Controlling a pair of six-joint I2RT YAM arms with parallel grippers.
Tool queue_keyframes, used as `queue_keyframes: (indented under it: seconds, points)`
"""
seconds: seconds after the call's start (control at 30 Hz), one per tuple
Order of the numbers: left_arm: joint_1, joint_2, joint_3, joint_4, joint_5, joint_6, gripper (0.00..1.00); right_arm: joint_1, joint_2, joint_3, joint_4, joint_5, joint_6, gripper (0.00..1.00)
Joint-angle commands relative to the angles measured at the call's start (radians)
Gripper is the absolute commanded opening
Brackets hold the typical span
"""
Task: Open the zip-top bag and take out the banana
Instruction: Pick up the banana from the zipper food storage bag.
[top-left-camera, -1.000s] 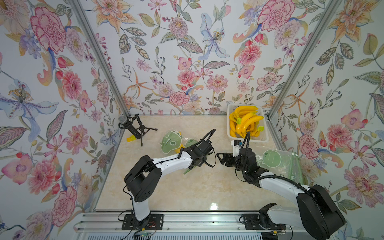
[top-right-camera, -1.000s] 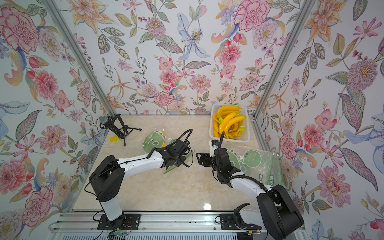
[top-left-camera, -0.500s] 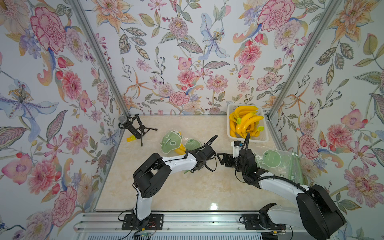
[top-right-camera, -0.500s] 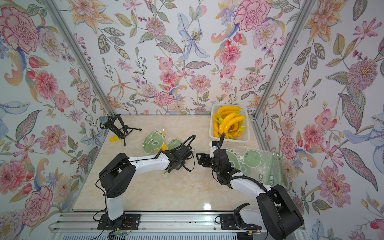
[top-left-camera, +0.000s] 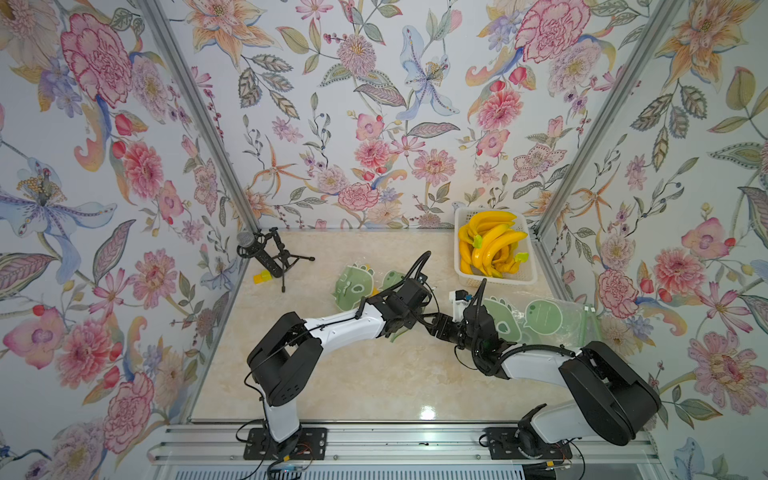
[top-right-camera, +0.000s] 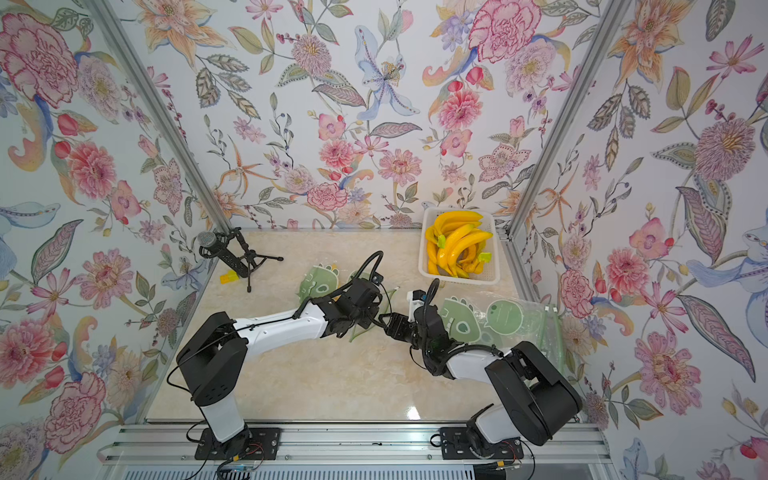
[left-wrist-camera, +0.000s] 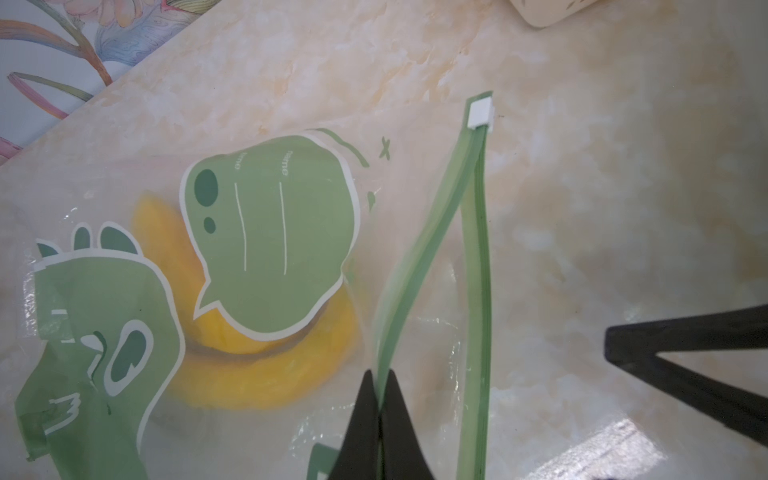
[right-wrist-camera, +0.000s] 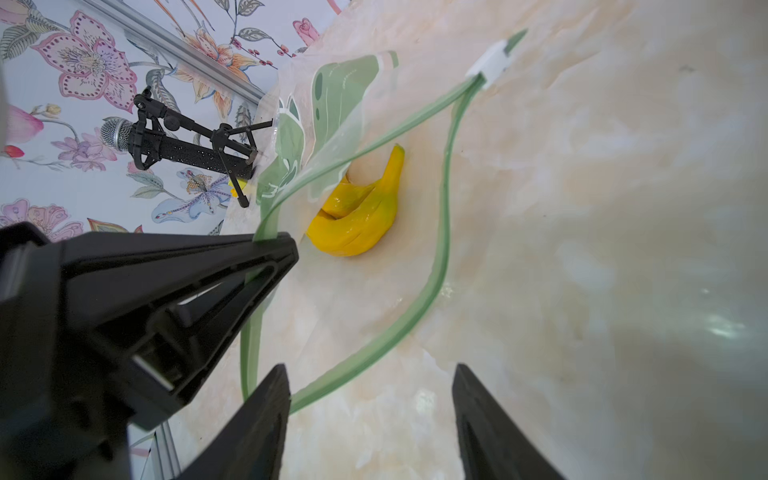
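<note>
The only legible print is on the zip-top bag (left-wrist-camera: 257, 432). Its green speech bubble (left-wrist-camera: 270, 232), printed on the clear film, carries two small white words, each heading a thin white line. In the left wrist view both stand turned on their side near the bubble's edge: "name" at about twelve o'clock, and what seems to read "time" at about eleven. A small green "x" mark sits just off the bubble at about one o'clock. In both top views, any print on the pile of bags (top-left-camera: 548, 320) is too small to read.
</note>
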Motion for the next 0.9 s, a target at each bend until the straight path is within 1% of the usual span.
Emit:
queue_keyframes:
  seconds: [0.0,0.1,0.2,0.33,0.6,0.67,0.73,0.77,0.8,0.87]
  points:
    - [0.001,-0.022,-0.018,0.06,0.079,-0.075,0.0,0.003,0.074,0.02,0.196,-0.048,0.121,0.57]
    - [-0.007,-0.021,-0.021,0.068,0.097,-0.089,0.0,0.006,0.127,0.053,0.226,-0.067,0.14,0.55]
    - [-0.013,-0.027,-0.031,0.086,0.121,-0.101,0.0,0.007,0.174,0.078,0.22,-0.054,0.153,0.54]
    - [-0.029,-0.034,-0.032,0.101,0.139,-0.117,0.0,0.0,0.225,0.095,0.223,-0.015,0.163,0.55]
    - [-0.044,-0.075,-0.043,0.149,0.197,-0.153,0.0,-0.015,0.332,0.147,0.169,0.043,0.197,0.55]
    - [-0.044,-0.1,-0.043,0.145,0.194,-0.137,0.09,-0.014,0.33,0.156,0.14,0.058,0.183,0.55]
    - [-0.038,-0.14,-0.05,0.136,0.164,-0.078,0.25,-0.014,0.319,0.157,0.095,0.082,0.17,0.55]
    - [-0.03,-0.164,-0.06,0.135,0.137,-0.05,0.32,-0.014,0.315,0.155,0.085,0.09,0.167,0.56]
    - [-0.01,-0.192,-0.071,0.13,0.117,-0.023,0.38,-0.015,0.312,0.154,0.075,0.097,0.163,0.56]
    - [0.06,-0.222,-0.077,0.117,0.127,0.005,0.48,-0.018,0.311,0.153,0.064,0.099,0.157,0.56]
